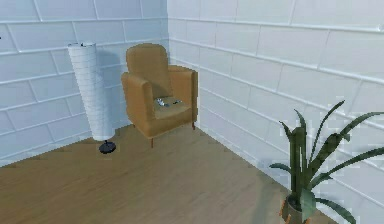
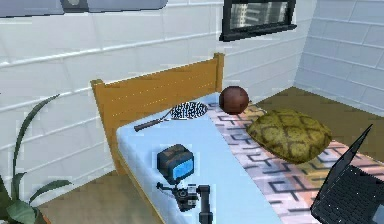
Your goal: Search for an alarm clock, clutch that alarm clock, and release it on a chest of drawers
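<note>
Progress: the search part looks complete. A dark, boxy alarm clock (image 2: 177, 162) with a bright blue face sits on the bed (image 2: 140, 150), on the pale blue sheet toward the headboard end. The gripper (image 2: 178, 191) is right at the clock, at the far end of the arm (image 2: 205, 207). Because the clock rests on the sheet behind the fingers, I cannot tell whether the gripper has hold of it, nor how its fingers are set. Judged remaining: secure and lift the clock, find a chest of drawers, set it down there. Roughly the first third.

Materials:
- Clock: hard, cubic, smooth-cased.
- Headboard (image 2: 150, 95): flat wood.
- Quilt (image 2: 270, 175): soft patterned fabric.
- Also on the bed: a racket (image 2: 185, 111) with a strung oval head, a round brown ball (image 2: 233, 98), a domed shell-patterned cushion (image 2: 290, 133) and a thin dark laptop (image 2: 350, 185).
- Forward view: tan upholstered armchair (image 1: 158, 85), white cylindrical floor lamp (image 1: 90, 85), spiky potted plant (image 1: 315, 160), plank floor (image 1: 150, 185).
</note>
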Controlling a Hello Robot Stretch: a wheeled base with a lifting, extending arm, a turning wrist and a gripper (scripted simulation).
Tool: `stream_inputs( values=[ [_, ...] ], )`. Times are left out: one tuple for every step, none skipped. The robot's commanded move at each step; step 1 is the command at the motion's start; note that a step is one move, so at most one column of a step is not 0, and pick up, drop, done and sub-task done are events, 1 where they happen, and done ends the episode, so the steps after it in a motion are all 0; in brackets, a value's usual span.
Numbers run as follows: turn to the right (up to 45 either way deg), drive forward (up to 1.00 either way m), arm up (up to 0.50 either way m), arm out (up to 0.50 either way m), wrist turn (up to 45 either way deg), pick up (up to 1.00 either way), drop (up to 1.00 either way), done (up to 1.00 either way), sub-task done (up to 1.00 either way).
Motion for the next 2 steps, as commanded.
stream_inputs(
  values=[
    [0.0,0.0,0.1,0.0,0.0,0.0,0.0,0.0,0.0],
    [0.0,0.0,0.42,0.0,0.0,0.0,0.0,0.0,0.0]
  ],
)
